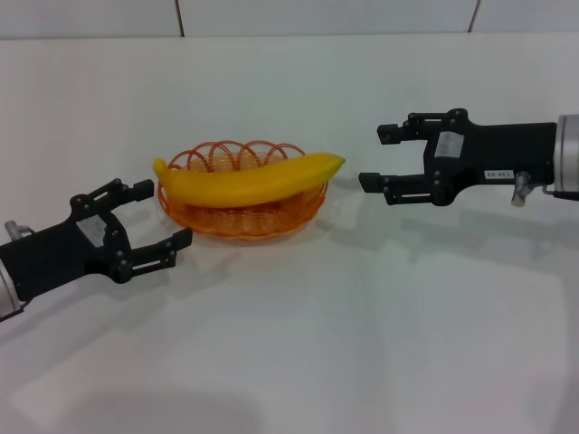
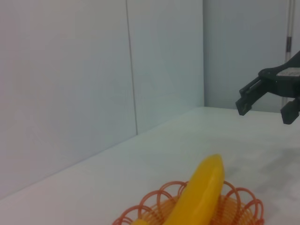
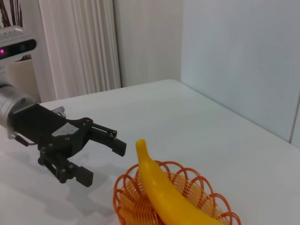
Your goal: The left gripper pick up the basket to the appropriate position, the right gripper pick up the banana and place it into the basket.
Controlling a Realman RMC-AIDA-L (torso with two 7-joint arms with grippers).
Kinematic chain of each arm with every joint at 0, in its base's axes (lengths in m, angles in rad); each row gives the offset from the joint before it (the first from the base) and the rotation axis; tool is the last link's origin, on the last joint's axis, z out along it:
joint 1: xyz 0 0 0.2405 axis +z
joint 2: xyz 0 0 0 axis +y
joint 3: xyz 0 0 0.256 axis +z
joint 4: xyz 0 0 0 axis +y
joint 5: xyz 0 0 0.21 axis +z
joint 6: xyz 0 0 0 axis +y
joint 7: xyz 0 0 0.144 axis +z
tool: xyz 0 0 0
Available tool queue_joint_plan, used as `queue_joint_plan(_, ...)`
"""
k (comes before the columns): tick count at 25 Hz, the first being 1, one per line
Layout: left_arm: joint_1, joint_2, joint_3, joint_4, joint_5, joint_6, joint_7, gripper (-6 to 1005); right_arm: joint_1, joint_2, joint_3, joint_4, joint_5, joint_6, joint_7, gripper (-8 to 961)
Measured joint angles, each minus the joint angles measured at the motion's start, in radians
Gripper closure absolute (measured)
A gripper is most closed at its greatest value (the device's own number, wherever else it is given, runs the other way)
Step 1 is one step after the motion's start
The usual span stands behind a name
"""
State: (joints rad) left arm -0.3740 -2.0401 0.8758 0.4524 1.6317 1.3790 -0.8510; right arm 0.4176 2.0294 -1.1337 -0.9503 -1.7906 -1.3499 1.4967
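The banana point(image 1: 253, 179) lies across the basket point(image 1: 242, 217) on the white counter point(image 1: 362, 344). The left gripper point(image 1: 161, 218) waits at eight o'clock, the right gripper point(image 1: 378, 157) at three o'clock. Both have wide, empty jaws that touch nothing.

You have one banana point(image 1: 256, 180) in view, lying in one basket point(image 1: 237, 220). Count two grippers: one left gripper point(image 1: 161, 218) beside the basket on one side and one right gripper point(image 1: 379, 156) on the other, each with two fingers spread apart. All of this sits over one white table point(image 1: 362, 325).
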Motion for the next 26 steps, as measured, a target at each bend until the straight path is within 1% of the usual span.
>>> queue_joint_plan(17,0.004,0.002,0.000,0.000,-0.004,-0.001,-0.006,106,-0.002,0.000,0.002,0.002,0.001,-0.002,-0.007,200)
queue_joint_plan(23,0.009,0.004,0.007,-0.017,0.006,-0.064,-0.026,106,-0.002,0.000,0.002,0.004,-0.002,-0.002,-0.006,199)
queue_joint_plan(26,0.010,0.004,0.009,-0.029,0.007,-0.075,-0.028,106,-0.002,0.000,0.004,0.013,-0.002,-0.002,-0.006,199)
